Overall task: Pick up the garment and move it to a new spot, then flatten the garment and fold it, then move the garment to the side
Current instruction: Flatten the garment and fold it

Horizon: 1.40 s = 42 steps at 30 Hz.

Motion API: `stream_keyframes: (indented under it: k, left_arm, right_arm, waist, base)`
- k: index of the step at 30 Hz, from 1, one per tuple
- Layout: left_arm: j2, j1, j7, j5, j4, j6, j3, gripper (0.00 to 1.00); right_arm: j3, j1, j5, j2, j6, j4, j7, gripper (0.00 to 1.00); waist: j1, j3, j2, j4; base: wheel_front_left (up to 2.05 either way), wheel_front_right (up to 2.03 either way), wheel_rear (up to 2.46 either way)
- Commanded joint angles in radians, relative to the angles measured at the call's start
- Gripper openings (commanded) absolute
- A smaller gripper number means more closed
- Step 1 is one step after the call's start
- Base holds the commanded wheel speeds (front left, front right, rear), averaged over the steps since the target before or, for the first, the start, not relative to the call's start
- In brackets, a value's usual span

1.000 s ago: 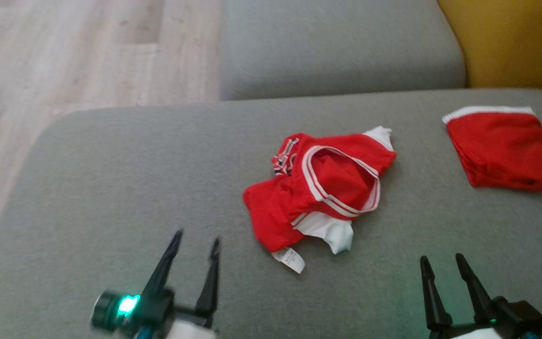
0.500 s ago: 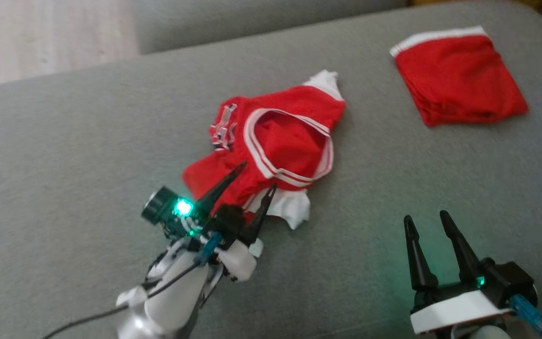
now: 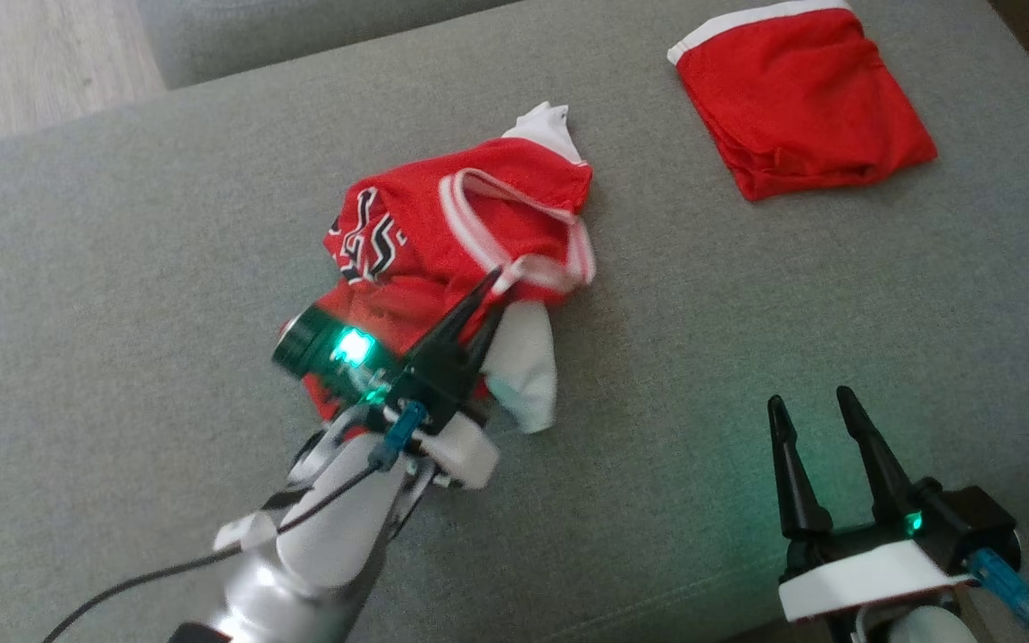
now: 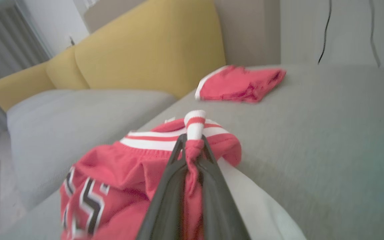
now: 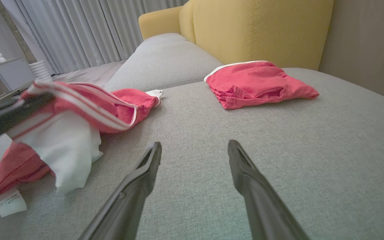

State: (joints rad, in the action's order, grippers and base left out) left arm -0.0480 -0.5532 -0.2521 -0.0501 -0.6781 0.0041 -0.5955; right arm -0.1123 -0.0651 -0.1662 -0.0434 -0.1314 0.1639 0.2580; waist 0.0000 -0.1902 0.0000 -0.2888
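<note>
The right gripper [image 3: 811,399] is the nearest item, at the lower right of the head view. Its two dark fingers are spread wide with nothing between them, over bare grey seat cushion [image 3: 121,268]; whether it touches the cushion cannot be determined. The left gripper [image 3: 492,288] is further forward and to the left, its fingers drawn narrow and clamped on the garment [image 3: 443,214]. The left wrist view shows red fabric bunched between the fingers, with a white-and-red striped trim standing out just above the tips. The garment is a red jersey with white panels and black-and-white lettering, crumpled near the middle of the seat cushion. The pinched trim is raised, and a white panel hangs beside the fingers. The rest lies on the cushion. A white label [image 5: 11,203] lies flat at the garment's near edge. Beyond it and to the right, well apart, a folded red piece [image 3: 800,98] with a white band rests flat on the same cushion. Behind that piece rises the yellow backrest [image 5: 262,30]. Wooden floor [image 3: 32,62] occupies the far left.
</note>
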Motion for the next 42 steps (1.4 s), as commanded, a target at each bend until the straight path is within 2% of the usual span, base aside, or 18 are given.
stream_keyframes:
  k: [1, 4, 6, 10, 11, 14, 18, 23, 24, 25, 26, 27, 29, 31, 34, 39, 42]
  left_arm:
    - [-0.003, -0.060, -0.009, 0.050, 0.116, -0.021, 0.013, 0.00]
    - [-0.003, -0.131, -0.009, 0.182, 0.258, -0.057, 0.006, 0.00]
    - [-0.003, -0.213, -0.010, 0.275, 0.324, -0.063, 0.019, 0.00]
    - [-0.002, -0.383, -0.010, 0.486, 0.370, -0.037, 0.095, 0.00]
    - [-0.002, -0.383, -0.010, 0.486, 0.370, -0.037, 0.095, 0.00]
    - [-0.002, -0.451, -0.008, 0.630, 0.349, -0.009, 0.157, 0.00]
    - [-0.008, -0.365, 0.035, 0.776, 0.326, 0.028, 0.248, 0.00]
    - [-0.049, -0.049, 0.057, 0.851, 0.316, 0.078, 0.291, 0.00]
    - [-0.058, 0.014, 0.050, 0.849, 0.303, 0.086, 0.291, 0.00]
    - [-0.060, 0.073, 0.041, 0.857, 0.284, 0.090, 0.298, 0.09]
    - [-0.065, 0.123, 0.031, 0.858, 0.260, 0.094, 0.304, 0.69]
    - [-0.076, 0.162, 0.022, 0.844, 0.230, 0.100, 0.303, 1.00]
    - [-0.081, 0.221, 0.003, 0.824, 0.184, 0.109, 0.318, 1.00]
    - [-0.095, 0.258, -0.007, 0.759, 0.164, 0.121, 0.312, 1.00]
    - [-0.110, 0.294, -0.009, 0.600, 0.228, 0.139, 0.304, 1.00]
    - [-0.126, 0.307, -0.009, 0.322, 0.319, 0.144, 0.207, 1.00]
    - [-0.110, 0.239, -0.010, 0.205, 0.255, 0.119, 0.107, 1.00]
  right_arm:
    - [-0.020, 0.029, -0.004, -0.007, 0.001, -0.026, 0.004, 1.00]
    - [-0.024, 0.027, -0.009, -0.007, 0.001, -0.021, 0.004, 1.00]
    - [-0.028, 0.024, -0.011, -0.007, 0.001, -0.017, 0.004, 1.00]
    - [-0.023, 0.014, -0.013, -0.007, 0.001, -0.012, 0.004, 1.00]
    - [-0.023, 0.014, -0.013, -0.007, 0.001, -0.012, 0.004, 1.00]
    - [-0.012, 0.004, -0.016, -0.007, 0.001, -0.015, 0.004, 1.00]
    - [0.002, -0.014, -0.024, -0.007, 0.001, -0.020, 0.004, 1.00]
    - [0.010, -0.015, -0.030, -0.007, 0.001, -0.024, 0.004, 1.00]
    - [0.010, -0.011, -0.028, -0.007, 0.001, -0.024, 0.004, 1.00]
    - [0.009, -0.007, -0.025, -0.007, 0.001, -0.024, 0.004, 1.00]
    - [0.008, -0.003, -0.023, -0.007, 0.001, -0.023, 0.004, 1.00]
    - [0.007, 0.001, -0.019, -0.007, 0.001, -0.021, 0.004, 1.00]
    - [0.004, 0.005, -0.014, -0.007, 0.001, -0.019, 0.004, 1.00]
    - [0.005, 0.005, -0.009, -0.007, 0.001, -0.018, 0.004, 1.00]
    - [0.009, 0.002, -0.007, -0.007, 0.001, -0.019, 0.004, 1.00]
    - [-0.004, 0.002, -0.001, -0.007, 0.001, -0.013, 0.004, 1.00]
    - [-0.020, 0.013, 0.005, -0.007, 0.001, -0.013, 0.004, 1.00]
  waist:
    - [0.0000, 0.013, 0.0000, -0.001]
    - [0.0000, 0.035, 0.0000, 0.000]
    - [0.0000, 0.053, 0.0000, 0.001]
    - [0.0000, 0.086, 0.0000, 0.012]
    - [0.0000, 0.086, 0.0000, 0.012]
    - [0.0000, 0.099, 0.0000, 0.035]
    - [0.0000, 0.103, 0.0000, 0.072]
    - [0.0000, 0.067, 0.0000, 0.126]
    - [0.0000, 0.060, 0.0000, 0.136]
    - [0.0000, 0.055, 0.0000, 0.145]
    - [0.0000, 0.050, 0.0000, 0.153]
    - [0.0000, 0.047, 0.0000, 0.161]
    - [0.0000, 0.044, 0.0000, 0.174]
    - [0.0000, 0.043, 0.0000, 0.186]
    - [0.0000, 0.041, 0.0000, 0.202]
    - [0.0000, 0.037, 0.0000, 0.216]
    - [0.0000, 0.023, 0.0000, 0.207]
  base:
    - [0.00, 0.00, 0.00]
    - [0.00, 0.00, 0.00]
    - [0.00, 0.00, 0.00]
    - [0.00, 0.00, 0.00]
    - [0.00, 0.00, 0.00]
    - [0.00, 0.00, 0.00]
    - [0.00, 0.00, 0.00]
    - [0.00, 0.00, 0.00]
    - [0.00, 0.00, 0.00]
    - [0.00, 0.00, 0.00]
    - [0.00, 0.00, 0.00]
    - [0.00, 0.00, 0.00]
    - [0.00, 0.00, 0.00]
    - [0.00, 0.00, 0.00]
    - [0.00, 0.00, 0.00]
    - [0.00, 0.00, 0.00]
    - [0.00, 0.00, 0.00]
